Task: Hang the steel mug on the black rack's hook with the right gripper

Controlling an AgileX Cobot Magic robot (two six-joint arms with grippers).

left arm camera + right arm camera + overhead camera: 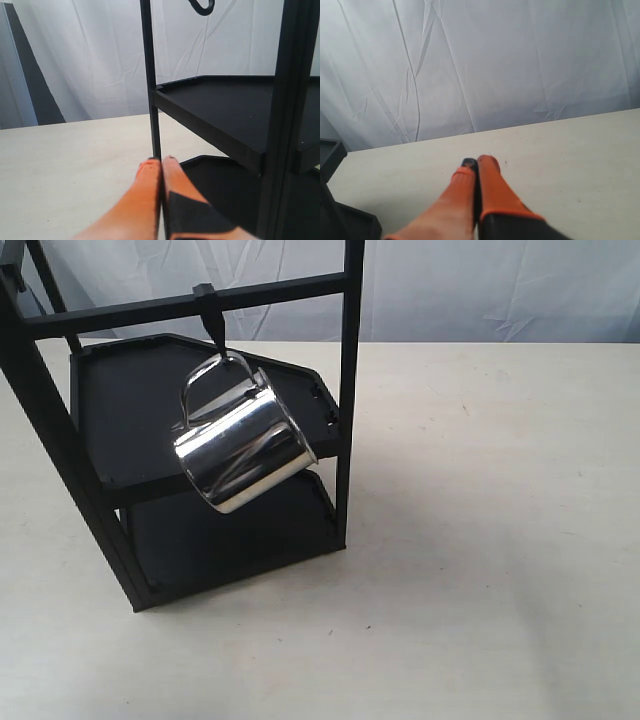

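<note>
The steel mug (243, 452) hangs by its looped handle from the hook (213, 325) on the crossbar of the black rack (120, 410), tilted with its open mouth toward the right. No gripper touches it. My right gripper (479, 162) is shut with nothing between its orange fingers, out over the pale table, and it does not show in the exterior view. My left gripper (159, 161) is shut too and empty, held well above the table, short of the rack (150, 90). The mug is out of sight in both wrist views.
The rack's two black shelves (120, 390) and its posts (347, 390) fill the left of the exterior view. The pale table (480, 540) stretches to the right. A white curtain (495, 60) stands behind. A dark corner of the rack (340, 220) shows in the right wrist view.
</note>
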